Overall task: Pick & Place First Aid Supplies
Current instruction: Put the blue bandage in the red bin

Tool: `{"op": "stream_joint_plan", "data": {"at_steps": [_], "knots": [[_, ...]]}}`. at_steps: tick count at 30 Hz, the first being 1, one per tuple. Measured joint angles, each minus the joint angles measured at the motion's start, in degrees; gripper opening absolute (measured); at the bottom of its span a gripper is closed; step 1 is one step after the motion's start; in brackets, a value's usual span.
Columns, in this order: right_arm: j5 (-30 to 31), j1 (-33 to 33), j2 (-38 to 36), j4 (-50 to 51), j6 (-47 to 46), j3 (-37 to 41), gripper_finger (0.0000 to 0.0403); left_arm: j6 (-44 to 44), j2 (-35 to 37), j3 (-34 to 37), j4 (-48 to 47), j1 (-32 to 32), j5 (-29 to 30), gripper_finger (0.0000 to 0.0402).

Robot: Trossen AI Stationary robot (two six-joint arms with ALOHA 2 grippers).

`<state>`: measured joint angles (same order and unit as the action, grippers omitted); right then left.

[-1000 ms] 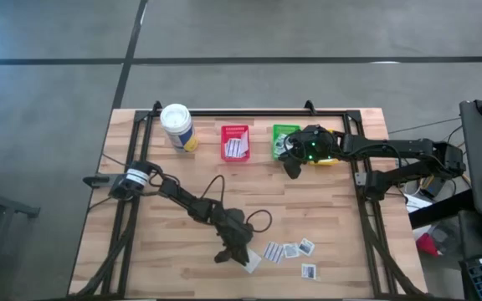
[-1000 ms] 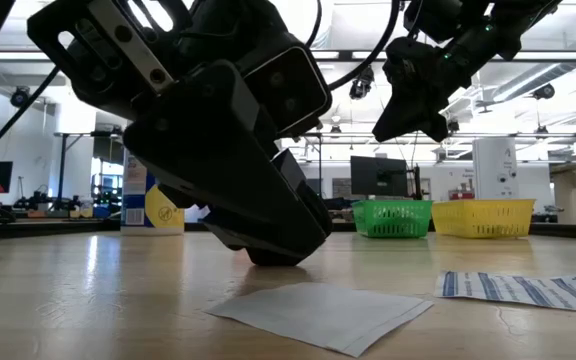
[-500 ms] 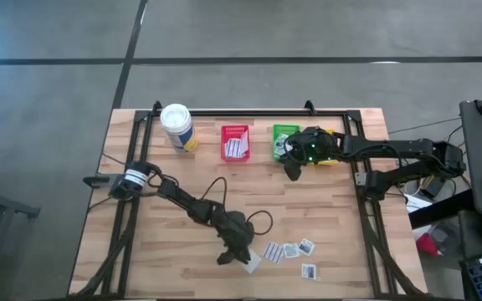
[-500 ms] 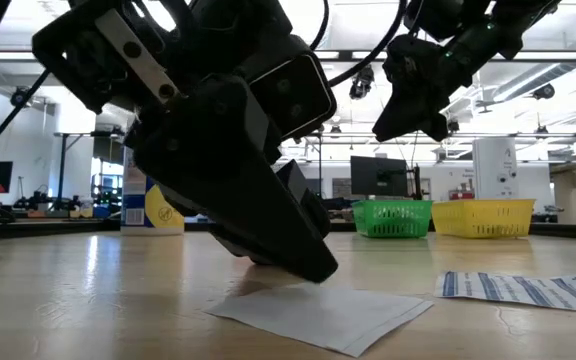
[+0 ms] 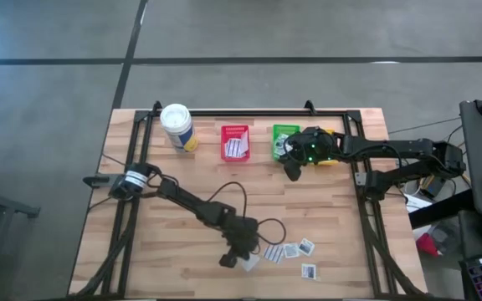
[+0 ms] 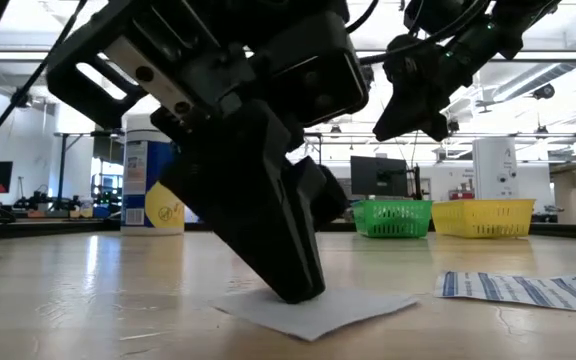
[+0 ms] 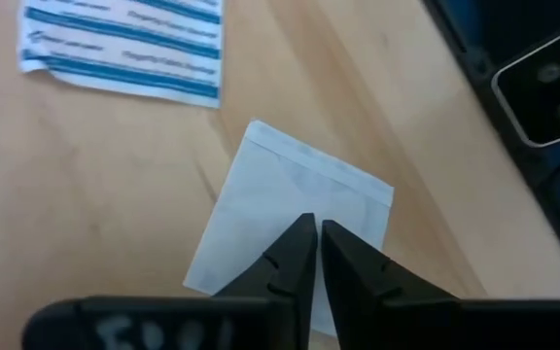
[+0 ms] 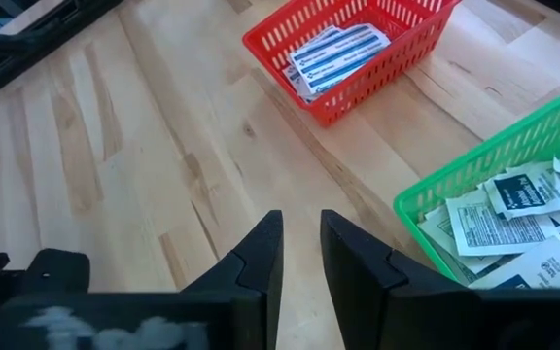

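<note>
- At the near edge of the worktop (image 5: 166, 192), left of the loose supplies, the left pincer (image 5: 234, 260) stands tip-down on a plain white packet (image 7: 290, 209); the low view shows its fingers (image 6: 290, 280) planted on the paper, which lies flat on the wood.
- In the left wrist view the two fingertips are drawn almost together over the packet's middle, with only a hairline gap. Whether they have pinched up any paper cannot be told; the sheet looks flat, but that does not settle whether it is gripped or just pressed.
- The packet lies directly beneath this pincer, its long side running diagonally away from the fingers, so the finger line crosses the sheet rather than straddling an edge. A lift calls for a grip on the paper.
- Just right of it lies a blue-striped packet (image 5: 272, 251), then three more small packets (image 5: 299, 248), all far closer to the left arm than the right.
- At the far side stand the red bin (image 5: 235, 143) and green bin (image 5: 284, 138), both already holding packets.
- The right pincer (image 5: 293, 170) hovers near the green bin, fingers slightly parted with nothing between them, well apart from the loose supplies.
</note>
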<state>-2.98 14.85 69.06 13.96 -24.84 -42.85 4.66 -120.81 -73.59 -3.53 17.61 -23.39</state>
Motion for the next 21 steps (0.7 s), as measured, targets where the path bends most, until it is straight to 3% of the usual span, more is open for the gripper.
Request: {"op": "stream_joint_plan", "data": {"at_steps": [11,21], "knots": [[0.1,-3.4,0.0,6.2,-0.2,0.0,0.0082,1.0,1.4,-1.2,-6.2,-0.5,7.8,0.0041],[0.1,-13.4,0.0,8.6,-0.7,0.0,0.0065,5.0,5.4,-1.0,-13.5,-0.5,25.0,0.0041]]}}
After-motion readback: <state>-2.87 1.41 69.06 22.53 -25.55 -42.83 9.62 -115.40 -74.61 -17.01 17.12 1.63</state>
